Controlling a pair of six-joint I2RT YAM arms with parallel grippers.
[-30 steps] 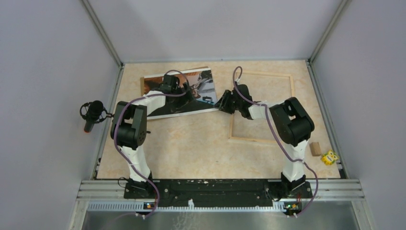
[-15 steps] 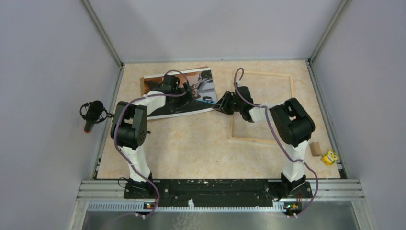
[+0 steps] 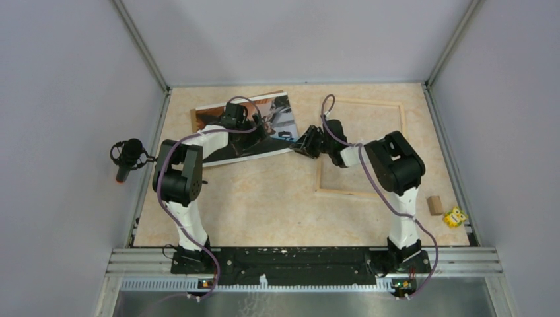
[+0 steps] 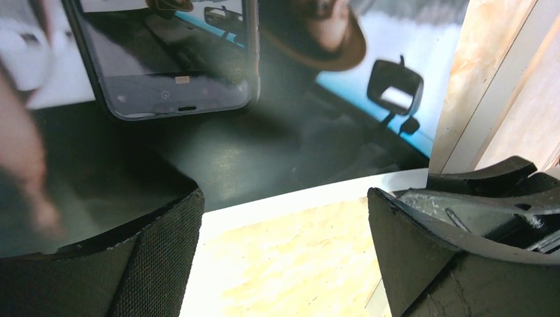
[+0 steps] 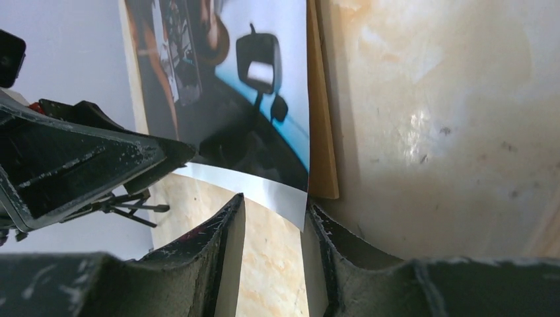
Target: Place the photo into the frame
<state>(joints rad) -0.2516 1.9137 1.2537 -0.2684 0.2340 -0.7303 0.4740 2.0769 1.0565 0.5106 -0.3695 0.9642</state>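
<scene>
Left arm [image 3: 178,173] stretched forward over photo [image 3: 280,115]. Left gripper [image 4: 284,197] spread wide above its near white border. Right arm [image 3: 396,165] folded, elbow high. Right gripper [image 5: 272,221] at photo's near-right corner, jaws narrowed, gap showing, corner between them; contact uncertain. Photo far-left on brown backing board [image 3: 195,116]. Frame [image 3: 362,101] flat just right. Bare tabletop [image 3: 264,198] toward bases.

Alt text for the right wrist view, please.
The right gripper straddles the white-bordered corner of the photo, jaws not closed. The edge of a brown board shows along the photo's right side, with the pale table beyond.
</scene>
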